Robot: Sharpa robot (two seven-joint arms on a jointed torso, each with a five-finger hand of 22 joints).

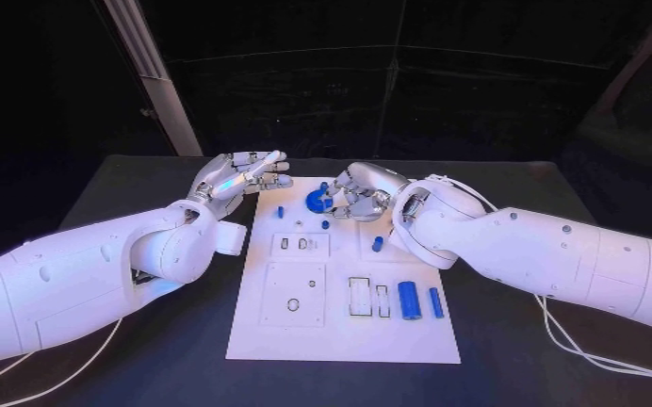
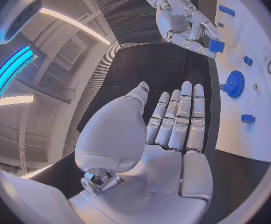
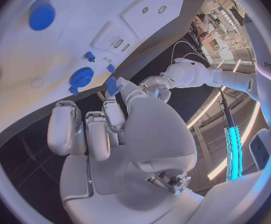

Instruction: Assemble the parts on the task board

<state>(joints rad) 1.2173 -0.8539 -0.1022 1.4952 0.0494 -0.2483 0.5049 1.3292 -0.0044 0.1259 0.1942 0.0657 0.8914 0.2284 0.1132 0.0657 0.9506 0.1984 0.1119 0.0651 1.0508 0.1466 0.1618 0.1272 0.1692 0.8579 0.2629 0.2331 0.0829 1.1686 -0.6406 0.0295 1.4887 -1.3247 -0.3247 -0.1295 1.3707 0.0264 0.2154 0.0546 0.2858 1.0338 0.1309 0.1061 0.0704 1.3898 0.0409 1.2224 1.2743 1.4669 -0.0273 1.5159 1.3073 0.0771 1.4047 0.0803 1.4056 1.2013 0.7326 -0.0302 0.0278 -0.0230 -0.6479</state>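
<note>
White rectangular task board (image 1: 343, 332) lies on the black surface (image 1: 136, 190), long side running away from the robot.

Left hand (image 1: 242, 177) hovers just off the board's far left corner, palm sideways. Its fingers (image 2: 185, 115) are straight, lying side by side, holding nothing; thumb apart.

Right hand (image 1: 360, 192) is over the board's far end. Its fingers (image 3: 113, 115) are curled, pinching a small blue block-shaped part (image 3: 111, 85) at the tips. The same block shows in the left wrist view (image 2: 216, 46), held above the board.

Blue toothed gear wheel (image 1: 319, 201) sits on the board at the far end, just beside the right hand's fingertips, seen also at (image 2: 235, 79) and (image 3: 81, 77).

Small blue peg (image 1: 280, 210) stands left of the gear. Small blue piece (image 1: 378, 243) lies nearer the board's middle, on its right side.

Near end of the board, right side: blue cylinder (image 1: 408, 295) and slimmer blue bar (image 1: 436, 301) lie side by side, apart. Pale rectangular slot (image 1: 360, 296) is just left of the cylinder. Oval recess (image 1: 294, 304) is on the near left.
</note>
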